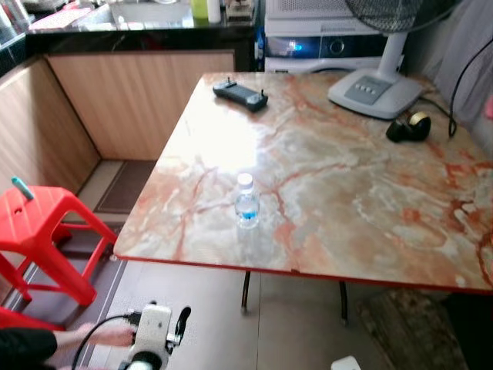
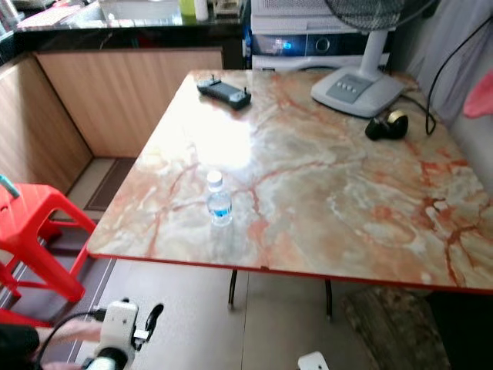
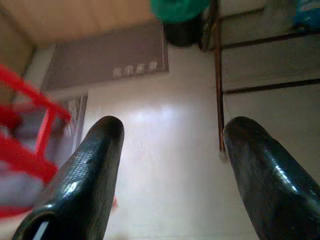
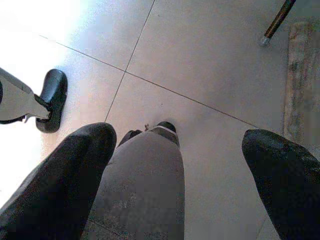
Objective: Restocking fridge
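**Standing short of the worktop, bottle near its front edge**

Hanging low below the worktop's front edge, our left hand (image 1: 182, 320) has its two black fingers (image 3: 85, 175) well apart and empty, pointing at pale floor tiles; a person's hand (image 1: 108, 334) rests by its wrist cable, perhaps steadying it. Our right hand (image 4: 175, 170) likewise hangs over the floor with its fingers spread and nothing between them, and our left arm is moving.

On the marbled worktop (image 1: 370, 208), the small water bottle (image 1: 246, 202) stands upright near the front edge, toward the left corner, apart from everything else. That spot seems handy for a reach from where we stand. No fridge can be made out, so how far the restocking has gone we cannot judge.

Further back, a black controller (image 1: 240, 94) lies at the far left corner; a fan base (image 1: 375, 92) sits along the far edge, and a tape dispenser (image 1: 409, 126) sits toward the right edge. A red stool (image 1: 46, 231) stands on the floor left of the worktop.
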